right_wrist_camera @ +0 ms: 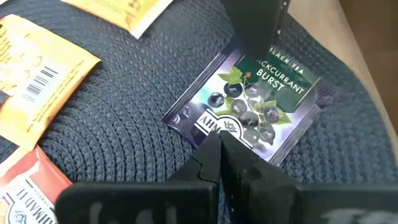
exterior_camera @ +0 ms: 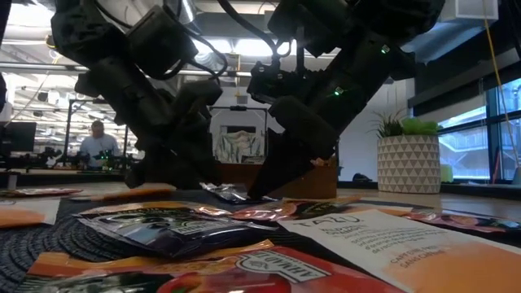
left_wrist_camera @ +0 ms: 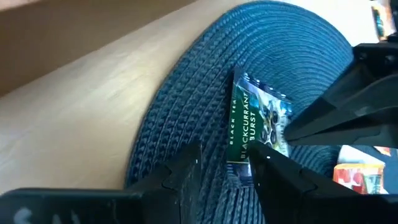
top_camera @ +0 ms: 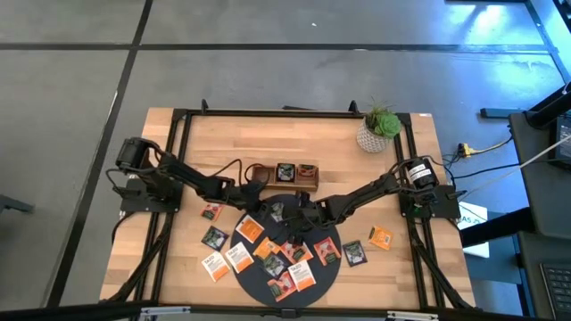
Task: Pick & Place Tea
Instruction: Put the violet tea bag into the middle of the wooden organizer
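Blackcurrant tea sachet (right_wrist_camera: 249,106) lies flat on the dark round mat (top_camera: 332,267), near its far edge. We see the left gripper (left_wrist_camera: 227,165) angled low from the left, fingers spread, one tip on the sachet's edge, nothing held. Right gripper (right_wrist_camera: 219,146) reaches in from the right, fingers pressed together, tips at the sachet's opposite edge. We count about fifteen sachets (top_camera: 239,258) on and around the mat, and one wooden tray (top_camera: 284,174) behind it holding at least one dark sachet. Potted plant (top_camera: 378,130) stands at the far right corner.
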`<state>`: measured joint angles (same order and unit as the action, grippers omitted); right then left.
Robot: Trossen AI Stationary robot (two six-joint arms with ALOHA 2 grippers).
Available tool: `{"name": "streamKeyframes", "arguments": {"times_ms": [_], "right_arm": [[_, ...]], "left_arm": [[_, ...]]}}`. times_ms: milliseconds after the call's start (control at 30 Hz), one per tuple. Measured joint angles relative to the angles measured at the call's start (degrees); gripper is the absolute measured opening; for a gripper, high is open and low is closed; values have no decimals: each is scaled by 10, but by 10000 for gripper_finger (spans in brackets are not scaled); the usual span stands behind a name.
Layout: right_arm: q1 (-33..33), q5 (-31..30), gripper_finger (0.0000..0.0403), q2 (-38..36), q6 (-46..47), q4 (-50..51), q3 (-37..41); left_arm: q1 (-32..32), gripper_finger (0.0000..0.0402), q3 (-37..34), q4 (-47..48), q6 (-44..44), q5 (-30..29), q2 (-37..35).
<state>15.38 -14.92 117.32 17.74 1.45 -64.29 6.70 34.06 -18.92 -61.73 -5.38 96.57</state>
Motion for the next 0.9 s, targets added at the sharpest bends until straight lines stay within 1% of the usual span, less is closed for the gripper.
{"name": "streamKeyframes", "arguments": {"times_ms": [167,400,567,700,900], "right_arm": [[0,0,11,0,0,0,0],[0,0,11,0,0,0,0],[0,0,11,0,0,0,0],[-1,1,11,0,0,0,0],[-2,1,11,0,0,0,0]], "left_arm": [[0,130,-1,-24,19,15,2],[0,134,-1,-23,30,19,2],[0,130,-1,-22,40,24,2],[0,115,-1,-22,39,23,1],[-1,76,-1,-22,40,24,1]]}}
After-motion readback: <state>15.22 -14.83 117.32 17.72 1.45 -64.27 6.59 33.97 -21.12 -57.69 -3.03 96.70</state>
